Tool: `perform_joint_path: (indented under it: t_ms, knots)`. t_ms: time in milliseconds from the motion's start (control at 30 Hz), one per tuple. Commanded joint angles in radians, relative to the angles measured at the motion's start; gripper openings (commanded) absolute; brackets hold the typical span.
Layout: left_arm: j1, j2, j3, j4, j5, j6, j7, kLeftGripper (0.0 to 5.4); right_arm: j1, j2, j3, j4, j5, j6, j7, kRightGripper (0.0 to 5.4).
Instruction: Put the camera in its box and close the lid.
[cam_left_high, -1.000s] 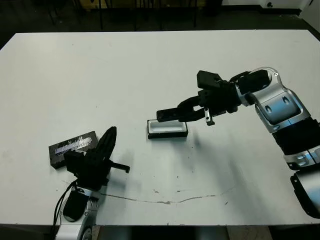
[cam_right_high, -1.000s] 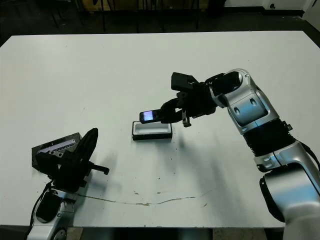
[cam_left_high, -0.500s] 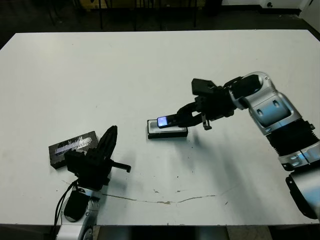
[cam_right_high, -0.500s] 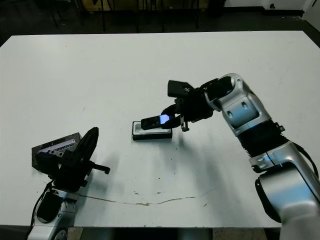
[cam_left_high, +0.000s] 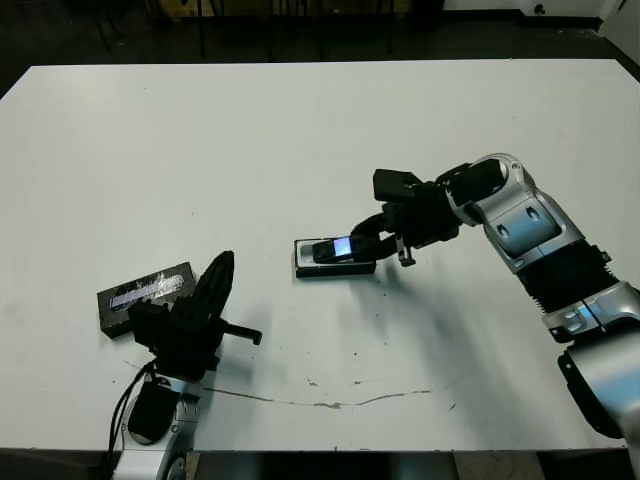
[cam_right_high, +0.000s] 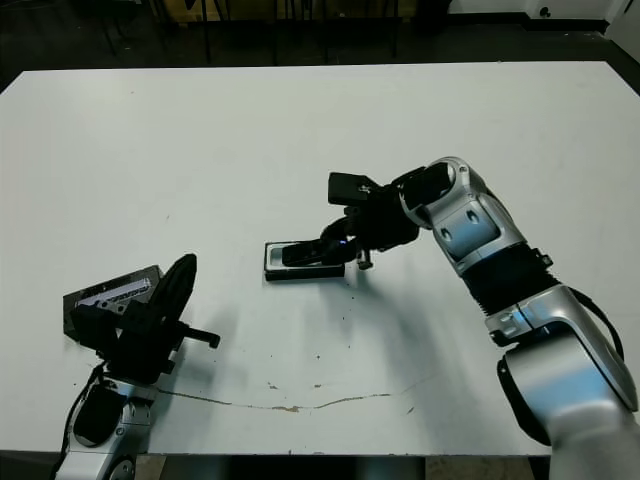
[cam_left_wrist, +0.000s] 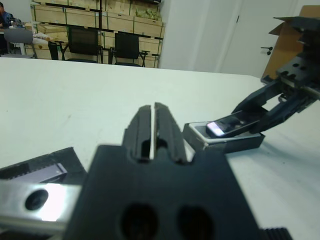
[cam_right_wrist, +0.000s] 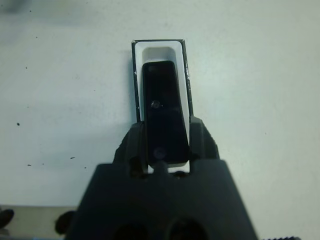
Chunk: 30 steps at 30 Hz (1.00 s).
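From the head views, the right tool (cam_left_high: 372, 238) is clamped on the slim black bar-shaped camera (cam_left_high: 336, 249), which lies low over the shallow white-lined black box (cam_left_high: 334, 266) mid-tabletop (cam_left_high: 300, 130), its bluish screen lit. In the left wrist view, the left tool (cam_left_wrist: 152, 131) has its fingers pressed together, empty, the flat black silvery-printed lid (cam_left_wrist: 35, 176) just beside it. The right wrist view shows the camera between both fingers (cam_right_wrist: 200, 140), lined up within the box's white inside.
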<state>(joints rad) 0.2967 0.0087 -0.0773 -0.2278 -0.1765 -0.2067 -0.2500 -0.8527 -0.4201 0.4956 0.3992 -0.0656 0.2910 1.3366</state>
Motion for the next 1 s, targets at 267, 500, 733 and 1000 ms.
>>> perform_joint_path:
  t_ms: [267, 500, 733, 1000]
  knots:
    - [0.036, 0.006, -0.006, 0.011, 0.006, 0.007, 0.007, 0.00, -0.007, 0.043, 0.036, -0.001, -0.035, 0.021, 0.005, 0.69]
    - [0.037, 0.004, -0.009, 0.015, 0.005, 0.004, 0.008, 0.00, -0.022, 0.078, 0.071, 0.005, -0.065, 0.038, 0.000, 0.69]
    - [0.041, 0.003, -0.009, 0.003, -0.004, 0.025, 0.012, 0.00, -0.021, 0.099, 0.091, 0.011, -0.075, 0.058, 0.000, 0.69]
    - [0.034, 0.006, -0.006, 0.027, -0.008, -0.003, 0.001, 0.00, -0.050, 0.062, 0.084, 0.049, -0.058, -0.103, 0.078, 1.19]
